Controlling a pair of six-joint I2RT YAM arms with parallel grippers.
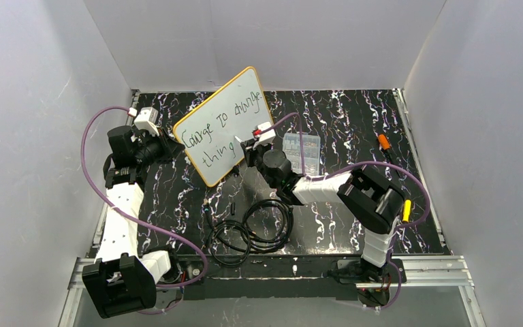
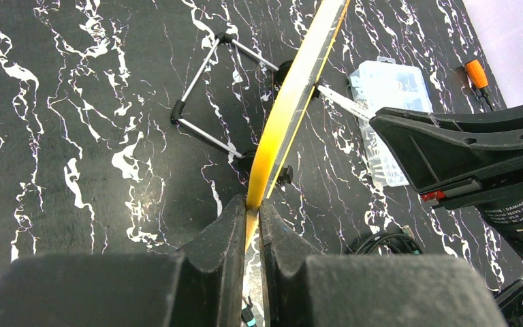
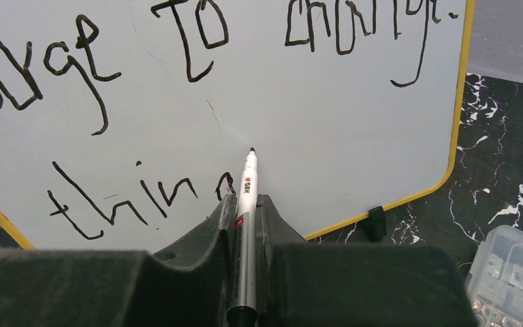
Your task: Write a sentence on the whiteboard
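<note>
- Left gripper (image 2: 253, 208): jaws nearly shut, pinching the yellow-orange rim of the whiteboard (image 3: 340, 129) edge-on. The board runs straight ahead from the jaws and stands tilted.
- Ahead and left of these jaws, a wire stand (image 2: 201, 95) rests on the black marbled table (image 2: 75, 102) behind the board; open tabletop lies further left.
- Ahead and right of these jaws lies a clear plastic box (image 2: 388, 102), with an orange-handled tool (image 2: 478, 71) beyond it.
- Right gripper (image 3: 246, 201): jaws closed on a white marker (image 3: 248, 178), tip forward, at or just off the board face; contact cannot be told.
- The sentence (image 1: 223, 129) lies above and left of the right jaws. Top line reads "Courage to change"; lower line reads "thing", its "g" just left of the marker.
- Bare board extends right of the marker tip to the rim and its rounded corner.
- Coiled black cables (image 1: 252, 228) lie on the near side of the right jaws.
- Red print on the marker barrel is too small to read. A motor housing (image 2: 517, 218) on the right arm reads "DAMIAO".
</note>
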